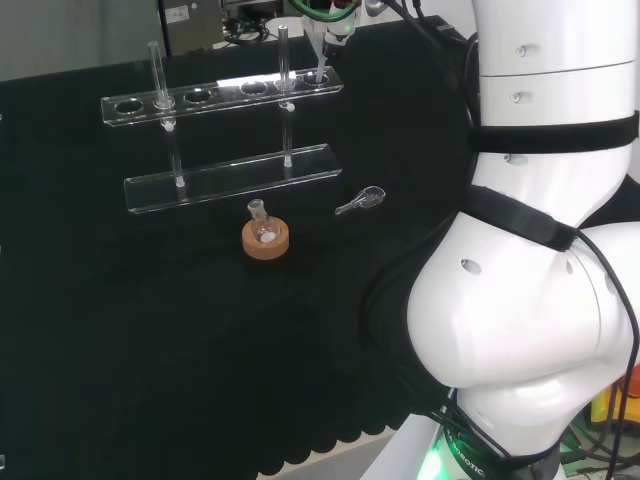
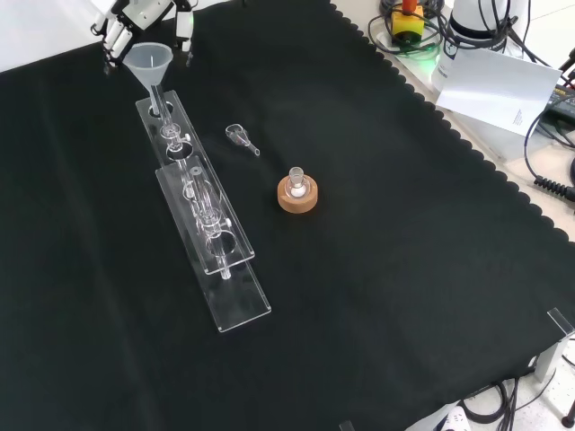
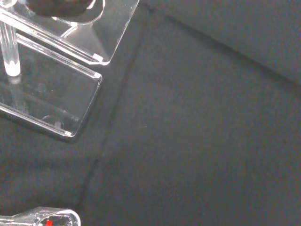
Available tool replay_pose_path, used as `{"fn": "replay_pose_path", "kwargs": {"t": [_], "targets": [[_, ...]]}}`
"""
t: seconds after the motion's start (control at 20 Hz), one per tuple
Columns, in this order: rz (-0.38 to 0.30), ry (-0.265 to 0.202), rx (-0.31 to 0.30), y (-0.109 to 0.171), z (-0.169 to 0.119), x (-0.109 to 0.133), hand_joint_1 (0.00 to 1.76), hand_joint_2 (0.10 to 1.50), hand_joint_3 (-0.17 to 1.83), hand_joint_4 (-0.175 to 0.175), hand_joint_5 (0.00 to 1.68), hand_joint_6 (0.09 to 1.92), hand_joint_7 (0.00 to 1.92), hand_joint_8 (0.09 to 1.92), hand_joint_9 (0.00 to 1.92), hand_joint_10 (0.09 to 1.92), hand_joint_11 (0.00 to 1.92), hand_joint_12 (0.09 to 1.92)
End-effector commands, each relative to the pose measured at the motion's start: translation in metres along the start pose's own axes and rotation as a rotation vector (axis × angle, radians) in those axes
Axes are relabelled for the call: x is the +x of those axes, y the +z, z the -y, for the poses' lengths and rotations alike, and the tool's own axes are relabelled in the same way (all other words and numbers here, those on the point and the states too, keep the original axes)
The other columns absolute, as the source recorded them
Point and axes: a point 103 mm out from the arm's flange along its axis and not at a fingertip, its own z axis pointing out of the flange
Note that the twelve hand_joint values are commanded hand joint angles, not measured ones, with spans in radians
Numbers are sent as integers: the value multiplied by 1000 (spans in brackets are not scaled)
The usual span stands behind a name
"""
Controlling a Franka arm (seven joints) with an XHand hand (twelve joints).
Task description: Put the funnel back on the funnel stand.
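Funnel (image 2: 150,61): stem sat in end hole of funnel stand (image 2: 205,212).
Hand (image 2: 135,16): above funnel, fingers spread, empty.

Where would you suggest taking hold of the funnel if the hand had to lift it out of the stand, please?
Probably at the cone's rim, coming from above. The funnel stands upright with its stem down through an end hole of the funnel stand, so the stem is boxed in by the clear plate while the wide cone stands free. The hand is just behind it.
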Motion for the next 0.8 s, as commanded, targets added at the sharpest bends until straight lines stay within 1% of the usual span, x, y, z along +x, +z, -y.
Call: {"fn": "replay_pose_path", "kwargs": {"t": [0.05, 0.25, 0.4, 0.65, 0.75, 0.8], "targets": [[-3, -11, 12, 4, -3, 2, 860, 1074, -175, -13, 486, 769, 547, 715, 713, 548, 426, 1284], [-15, -29, 27, 8, -8, 7, 854, 1064, -175, -21, 434, 733, 533, 714, 698, 545, 418, 1285], [-22, -40, 45, 12, -12, 10, 837, 1039, -175, -36, 354, 530, 459, 728, 647, 568, 397, 1296], [-35, -47, 65, 17, -15, 13, 780, 993, -175, -39, 281, 173, 200, 693, 430, 651, 262, 1355], [-42, -49, 68, 18, -14, 13, 755, 978, -175, -38, 241, 88, 116, 675, 352, 673, 207, 1372], [-43, -49, 71, 17, -13, 12, 743, 971, -175, -38, 224, 87, 79, 667, 318, 684, 185, 1381]]}}
